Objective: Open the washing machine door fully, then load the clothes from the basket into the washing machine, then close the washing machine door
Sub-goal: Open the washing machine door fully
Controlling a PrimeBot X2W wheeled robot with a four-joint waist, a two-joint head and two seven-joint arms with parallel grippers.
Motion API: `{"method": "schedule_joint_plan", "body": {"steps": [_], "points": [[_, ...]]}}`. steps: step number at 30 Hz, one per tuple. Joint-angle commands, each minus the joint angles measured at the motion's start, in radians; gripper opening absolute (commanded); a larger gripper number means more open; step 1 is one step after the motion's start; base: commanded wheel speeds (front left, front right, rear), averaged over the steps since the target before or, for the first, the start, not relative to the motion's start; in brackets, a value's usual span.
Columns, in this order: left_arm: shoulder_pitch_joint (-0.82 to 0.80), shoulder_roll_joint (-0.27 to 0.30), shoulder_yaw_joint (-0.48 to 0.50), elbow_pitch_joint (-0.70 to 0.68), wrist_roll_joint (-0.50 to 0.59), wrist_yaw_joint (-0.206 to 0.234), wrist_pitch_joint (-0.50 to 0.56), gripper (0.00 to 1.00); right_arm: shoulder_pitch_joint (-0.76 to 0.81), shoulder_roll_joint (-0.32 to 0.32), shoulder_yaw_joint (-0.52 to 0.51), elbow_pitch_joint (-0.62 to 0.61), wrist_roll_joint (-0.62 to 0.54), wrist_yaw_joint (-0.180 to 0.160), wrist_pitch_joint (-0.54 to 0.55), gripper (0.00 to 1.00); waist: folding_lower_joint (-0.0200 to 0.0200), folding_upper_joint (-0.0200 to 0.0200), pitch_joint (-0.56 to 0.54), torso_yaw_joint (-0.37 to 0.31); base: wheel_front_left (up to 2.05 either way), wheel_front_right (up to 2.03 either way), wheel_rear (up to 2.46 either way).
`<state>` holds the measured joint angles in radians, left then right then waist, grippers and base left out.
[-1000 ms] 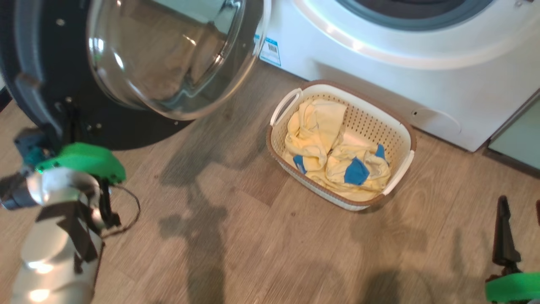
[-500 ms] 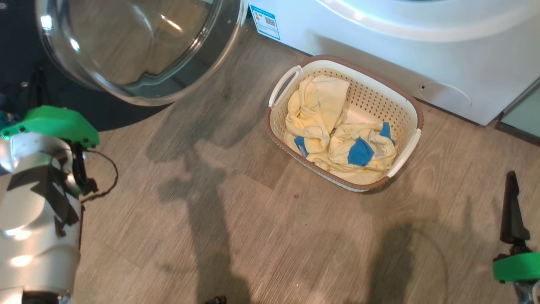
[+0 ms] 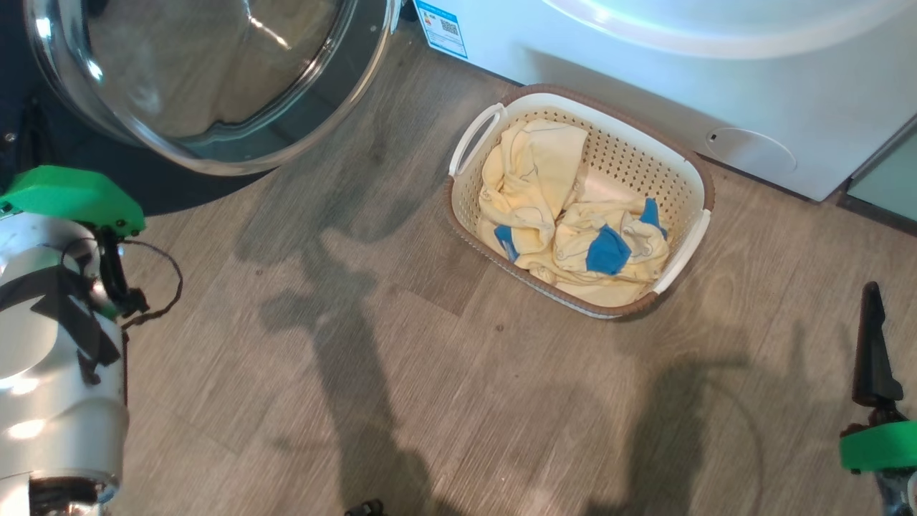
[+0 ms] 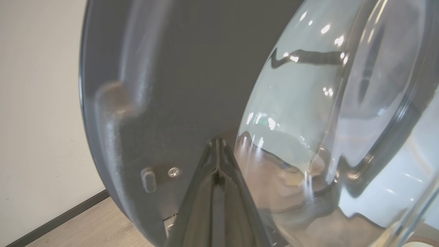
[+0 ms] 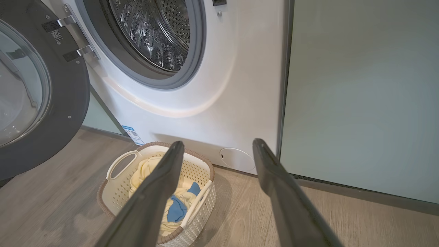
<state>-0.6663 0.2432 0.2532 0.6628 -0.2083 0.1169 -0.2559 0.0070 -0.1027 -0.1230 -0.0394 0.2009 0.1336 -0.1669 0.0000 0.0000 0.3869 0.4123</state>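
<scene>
- My left gripper is pinched shut and empty, tip near the washing machine door.
- My right gripper hangs with fingers spread, aimed above the basket.
- The door looks fully open, so loading comes next: lower the right gripper onto the clothes.

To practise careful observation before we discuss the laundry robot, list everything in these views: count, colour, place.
washing machine: one, white, behind basket
washing machine door: one, black rim, clear glass, open
basket: one, cream, on floor
clothes: heap, yellow and blue, in basket
cabinet panel: one, pale green, beside machine
floor: one, grey-brown wood
left pincer: one, dark, shut, by door
right pincer: one, dark, open, facing basket
</scene>
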Motion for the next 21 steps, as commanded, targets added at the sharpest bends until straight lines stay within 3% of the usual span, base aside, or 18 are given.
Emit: {"method": "schedule_joint_plan", "body": {"steps": [1,12,21], "points": [[-0.021,0.05,0.039,-0.038,0.013,-0.003,-0.006,0.0,-0.031,-0.016,0.024,-0.025,-0.009,-0.003,-0.001,1.0,0.0,0.0,-0.002,0.0,0.0,0.0,0.0],[0.12,-0.039,0.085,-0.214,0.068,-0.025,-0.006,0.0,-0.032,0.005,0.015,-0.001,-0.006,-0.003,-0.021,1.0,0.0,0.0,-0.04,-0.004,0.0,0.0,0.0],[0.313,-0.125,0.051,-0.429,0.126,-0.052,-0.006,0.0,-0.022,0.026,0.012,0.035,0.0,-0.003,-0.048,1.0,0.0,0.0,-0.099,-0.026,0.0,0.0,0.0]]}}
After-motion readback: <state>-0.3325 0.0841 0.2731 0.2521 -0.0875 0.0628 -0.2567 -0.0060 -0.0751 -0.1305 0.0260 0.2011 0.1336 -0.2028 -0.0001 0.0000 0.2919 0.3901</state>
